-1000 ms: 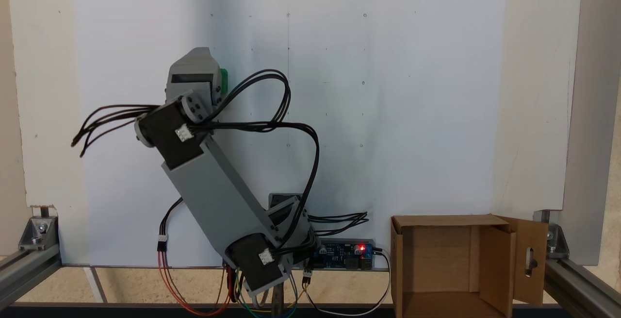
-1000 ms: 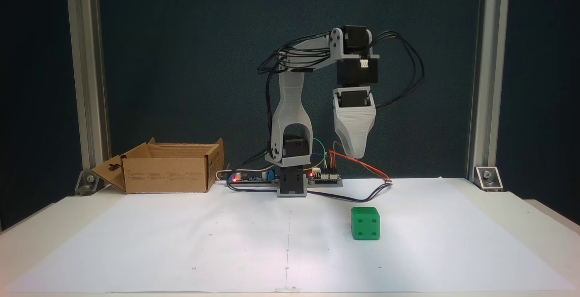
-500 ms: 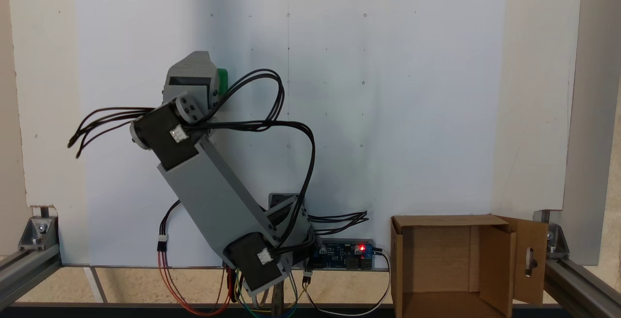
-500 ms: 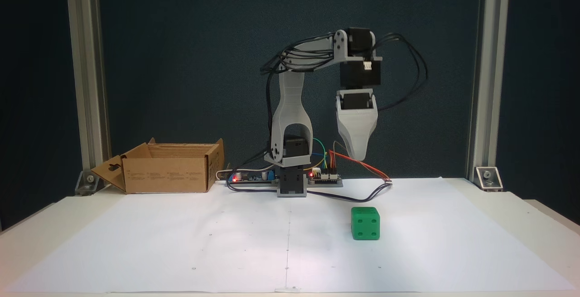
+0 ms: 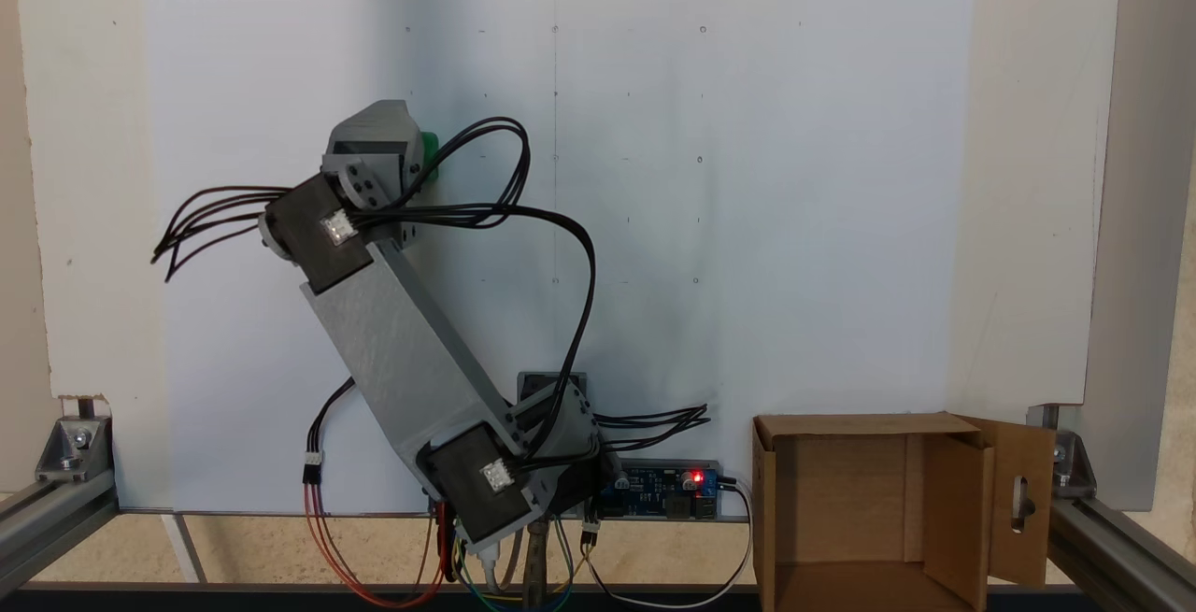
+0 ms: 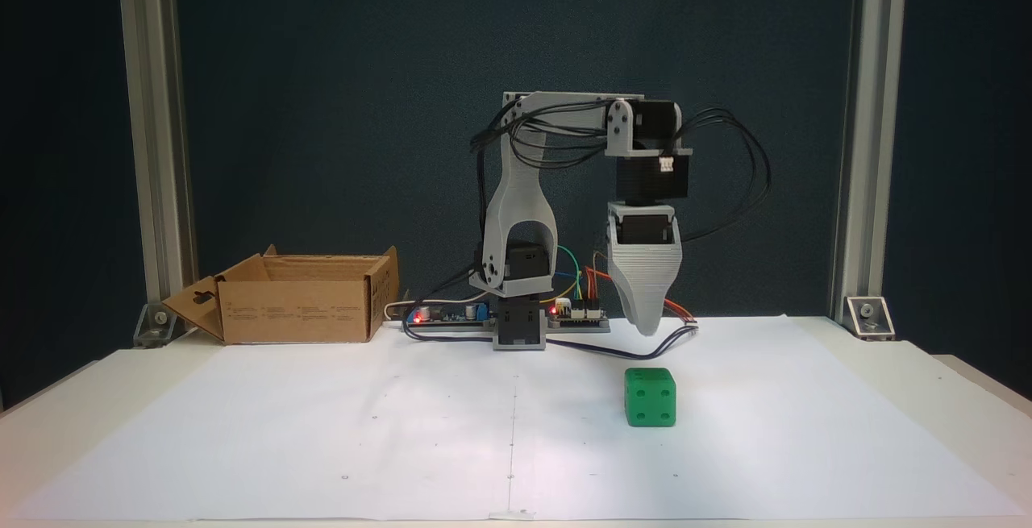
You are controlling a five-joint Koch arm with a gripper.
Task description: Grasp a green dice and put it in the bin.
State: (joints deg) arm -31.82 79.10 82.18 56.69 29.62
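From where I stand no word or number can be made out. The side of the bin (image 6: 300, 309) carries a few rows of small dark print, too fine to read. The green dice (image 6: 650, 397) shows four pips on the face toward me in a fixed view, its only countable mark.

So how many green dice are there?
1. The green dice sits on the white paper, just below the claw; from above, the arm hides most of it.
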